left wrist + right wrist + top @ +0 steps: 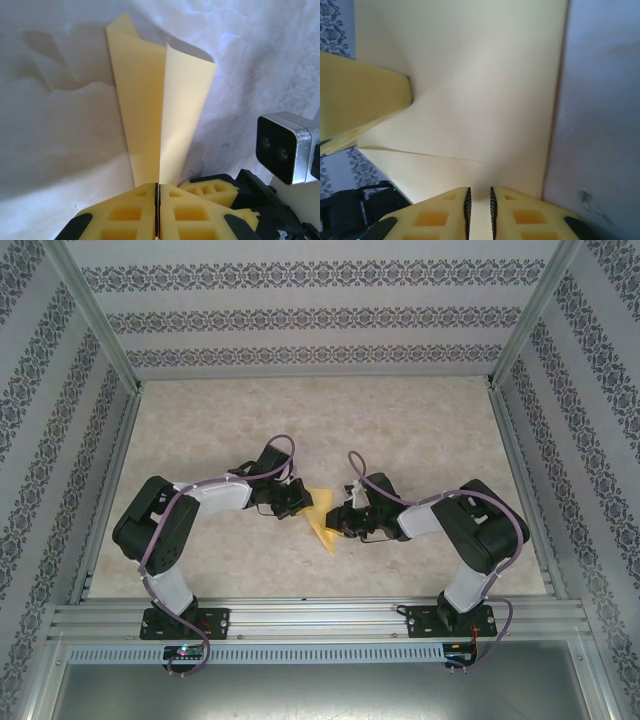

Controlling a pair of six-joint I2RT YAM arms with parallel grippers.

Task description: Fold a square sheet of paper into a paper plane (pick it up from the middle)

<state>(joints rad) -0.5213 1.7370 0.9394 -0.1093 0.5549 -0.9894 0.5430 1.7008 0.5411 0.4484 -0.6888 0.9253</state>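
Note:
The yellow sheet of paper [322,523] is folded into a long narrow wedge with a centre crease and is held above the table between the two arms. My left gripper [297,502] is shut on its narrow end, and the two flaps [160,115] fan out away from the jaws [158,186]. My right gripper [340,523] meets the paper from the right side. Its pads stand slightly open [479,192] with the paper's flat face showing beyond the gap between them. A left finger [355,105] presses on the paper at the upper left of the right wrist view.
The marbled tabletop [400,430] lies inside a metal frame with patterned walls [300,320] on three sides. In the left wrist view, the right gripper's finger [210,190] and wrist camera [285,145] sit close beside my left jaws.

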